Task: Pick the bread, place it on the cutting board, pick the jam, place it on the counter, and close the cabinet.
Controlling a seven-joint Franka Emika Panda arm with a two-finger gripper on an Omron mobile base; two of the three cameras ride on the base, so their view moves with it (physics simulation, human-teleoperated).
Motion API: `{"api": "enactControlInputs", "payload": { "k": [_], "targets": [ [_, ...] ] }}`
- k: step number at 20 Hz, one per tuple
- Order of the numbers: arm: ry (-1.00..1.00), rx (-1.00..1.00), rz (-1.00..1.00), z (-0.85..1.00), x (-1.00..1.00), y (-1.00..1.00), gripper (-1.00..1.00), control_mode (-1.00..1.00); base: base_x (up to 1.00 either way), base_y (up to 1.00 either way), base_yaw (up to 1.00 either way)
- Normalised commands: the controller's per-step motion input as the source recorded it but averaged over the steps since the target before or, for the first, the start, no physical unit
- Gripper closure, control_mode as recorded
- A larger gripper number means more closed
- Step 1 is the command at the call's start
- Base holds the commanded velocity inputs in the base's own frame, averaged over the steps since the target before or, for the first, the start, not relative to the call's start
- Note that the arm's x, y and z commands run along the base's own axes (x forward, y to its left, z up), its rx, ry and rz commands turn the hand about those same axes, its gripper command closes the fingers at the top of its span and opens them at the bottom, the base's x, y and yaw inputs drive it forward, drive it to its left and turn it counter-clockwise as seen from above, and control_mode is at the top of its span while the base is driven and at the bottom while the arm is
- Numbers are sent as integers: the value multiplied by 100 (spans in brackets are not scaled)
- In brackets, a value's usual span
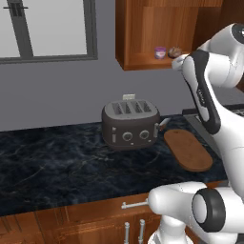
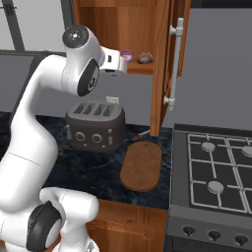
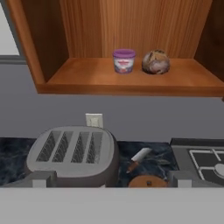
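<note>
Here the cabinet (image 2: 162, 59) stands open; on its shelf the bread (image 3: 155, 62) sits just beside the jam (image 3: 124, 60); below it the cutting board (image 2: 141, 166) lies on the counter (image 1: 52, 162) beside the toaster (image 1: 130, 124); whether the gripper is open, I cannot tell.

Light is even and moderately bright in all three views, soft and without a clear source. The window (image 1: 47, 28) reads flat pale grey and casts no beam. Shadows are faint: a soft dark patch lies on the counter (image 1: 57, 162) under the toaster (image 1: 129, 125), and the cabinet (image 2: 123, 34) interior darkens toward its upper corners. The jam (image 3: 124, 60) and bread (image 3: 155, 62) throw almost no shadow on the shelf. No glare spots; the stone shows only dull veining. Edges look slightly soft and pixelated at this low resolution, most in the hand view. No lens bending appears at the borders.
</note>
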Motion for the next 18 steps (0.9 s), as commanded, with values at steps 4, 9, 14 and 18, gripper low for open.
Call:
{"api": "enactControlInputs", "payload": {
  "k": [4,9,14,18],
  "targets": [
    [0,0,0,0,23,0,-100,-100,0,0,0],
    [0,0,0,0,34,0,-100,-100,0,0,0],
    [0,0,0,0,36,0,-100,-100,0,0,0],
    [0,0,0,0,35,0,-100,-100,0,0,0]
  ]
}}
